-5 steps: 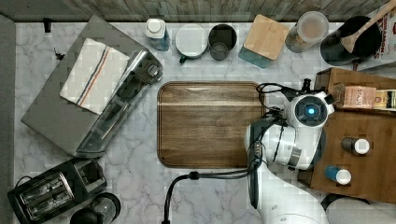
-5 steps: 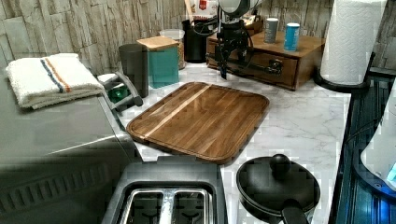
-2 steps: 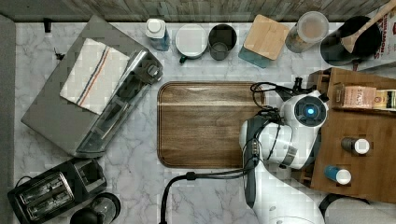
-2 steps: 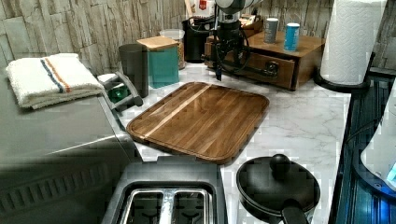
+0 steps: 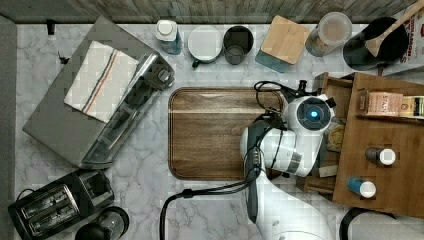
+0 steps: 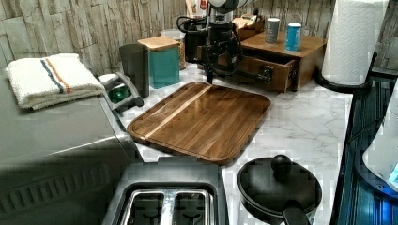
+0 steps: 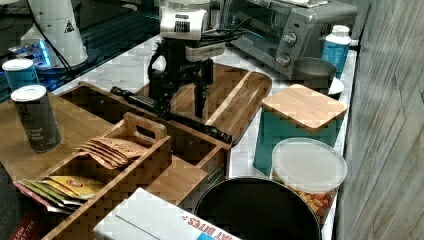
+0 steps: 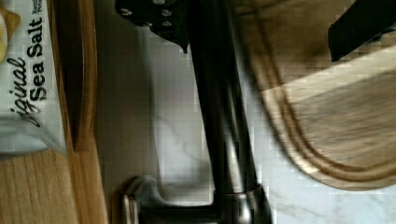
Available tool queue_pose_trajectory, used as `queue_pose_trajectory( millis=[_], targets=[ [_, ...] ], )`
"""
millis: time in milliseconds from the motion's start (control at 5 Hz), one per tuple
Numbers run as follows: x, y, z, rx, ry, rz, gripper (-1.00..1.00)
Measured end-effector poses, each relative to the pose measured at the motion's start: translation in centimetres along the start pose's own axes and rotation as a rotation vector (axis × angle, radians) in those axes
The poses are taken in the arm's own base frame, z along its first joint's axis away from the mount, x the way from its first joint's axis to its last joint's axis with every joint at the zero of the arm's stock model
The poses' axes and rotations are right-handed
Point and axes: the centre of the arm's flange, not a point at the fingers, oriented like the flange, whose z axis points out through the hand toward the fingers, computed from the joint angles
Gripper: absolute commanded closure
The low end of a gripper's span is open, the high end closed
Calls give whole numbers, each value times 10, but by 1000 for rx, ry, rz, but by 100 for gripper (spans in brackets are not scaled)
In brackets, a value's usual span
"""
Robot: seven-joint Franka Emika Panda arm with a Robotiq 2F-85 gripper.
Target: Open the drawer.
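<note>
Drawer partly out of cabinet beside cutting board; end effector released, 2 fingers straddling bar handle; judgement: pull straight outward, level, so the bar stays hooked.

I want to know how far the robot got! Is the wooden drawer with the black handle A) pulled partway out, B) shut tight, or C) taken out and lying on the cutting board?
A: in the right view the drawer sticks out of its cabinet, its inside showing behind the black handle.
</note>
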Motion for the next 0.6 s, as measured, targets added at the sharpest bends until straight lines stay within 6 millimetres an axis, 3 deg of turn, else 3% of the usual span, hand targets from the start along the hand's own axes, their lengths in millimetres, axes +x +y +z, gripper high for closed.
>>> queue_pose_trajectory(
  millis=[600],
  targets=[
    [-14, -81, -6, 17, -14, -111, -100]
  ],
)
